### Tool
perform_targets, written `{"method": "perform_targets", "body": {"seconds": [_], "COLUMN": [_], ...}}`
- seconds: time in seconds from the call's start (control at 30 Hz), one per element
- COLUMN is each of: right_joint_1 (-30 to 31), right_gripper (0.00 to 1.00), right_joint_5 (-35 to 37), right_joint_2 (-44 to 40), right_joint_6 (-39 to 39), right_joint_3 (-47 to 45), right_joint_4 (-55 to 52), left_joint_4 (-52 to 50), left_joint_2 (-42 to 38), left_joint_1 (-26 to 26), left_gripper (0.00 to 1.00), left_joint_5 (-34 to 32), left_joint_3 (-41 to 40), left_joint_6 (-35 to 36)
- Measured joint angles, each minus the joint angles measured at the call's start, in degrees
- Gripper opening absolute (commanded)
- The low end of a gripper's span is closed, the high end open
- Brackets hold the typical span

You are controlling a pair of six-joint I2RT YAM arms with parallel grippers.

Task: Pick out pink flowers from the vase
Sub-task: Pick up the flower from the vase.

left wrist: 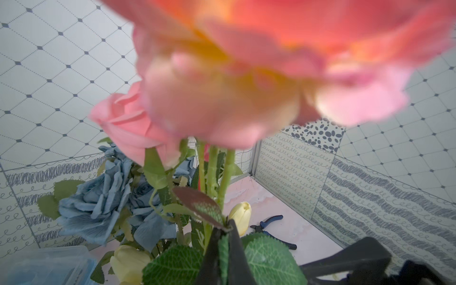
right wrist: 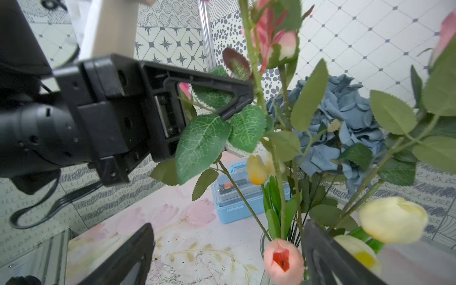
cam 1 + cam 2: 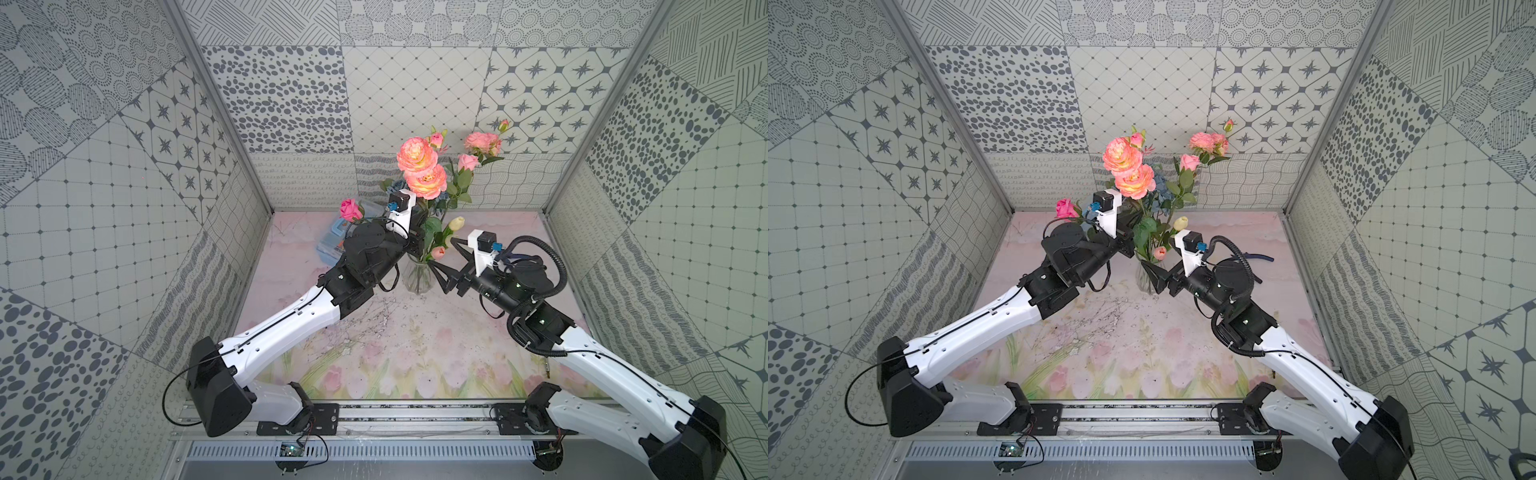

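The vase (image 3: 417,279) stands on the desk (image 3: 415,353), a little toward 12 o'clock from its middle. The pink flowers (image 3: 417,157) rise from it, the two largest blooms highest and leaning to 12 o'clock, smaller ones spreading to 1 o'clock. The left tool (image 2: 249,95) comes in from 9 o'clock, its jaws together and clamped on a thin green stem of the pink flowers, below the big blooms and among the leaves. The right tool (image 3: 441,252) reaches in from 4 o'clock at the vase's neck with its jaws wide apart. A small pink bud (image 2: 283,261) and several stems lie between them, and I cannot tell whether either jaw touches anything. Dusty blue roses (image 1: 98,204) and cream tulips (image 3: 456,223) share the vase. A blue box (image 3: 330,246) lies at 10 o'clock of it, pliers (image 3: 1262,258) at 3 o'clock.
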Motion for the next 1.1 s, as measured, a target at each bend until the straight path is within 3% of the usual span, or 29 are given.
{"method": "perform_targets", "body": {"seconds": [0.27,0.63,0.73,0.87,1.1], "right_joint_1": [1.6,2.2,2.3,2.6,3.0], "right_gripper": [0.78,0.64,0.54,0.31,0.18], "right_joint_5": [6.5,9.8,9.7,9.4,8.7], "right_joint_2": [5.9,9.0,10.2,11.4,11.6], "right_joint_6": [-8.6,-13.7,-14.4,-15.1,-15.2], "right_joint_3": [3.3,6.6,7.3,8.7,9.2], "right_joint_4": [-0.3,5.0,5.5,6.1,6.7], "left_joint_4": [-3.0,-4.5,-4.6,-4.7,-4.9], "left_joint_2": [-1.4,-4.0,-4.5,-5.0,-5.4], "left_joint_1": [0.0,0.0,0.0,0.0,0.0], "left_gripper": [0.00,0.00,0.00,0.00,0.00], "left_joint_5": [4.6,8.1,8.5,9.1,9.9], "left_joint_3": [1.3,0.9,0.7,0.6,0.4], "left_joint_6": [0.3,-0.2,-0.4,-0.5,-0.7]}}
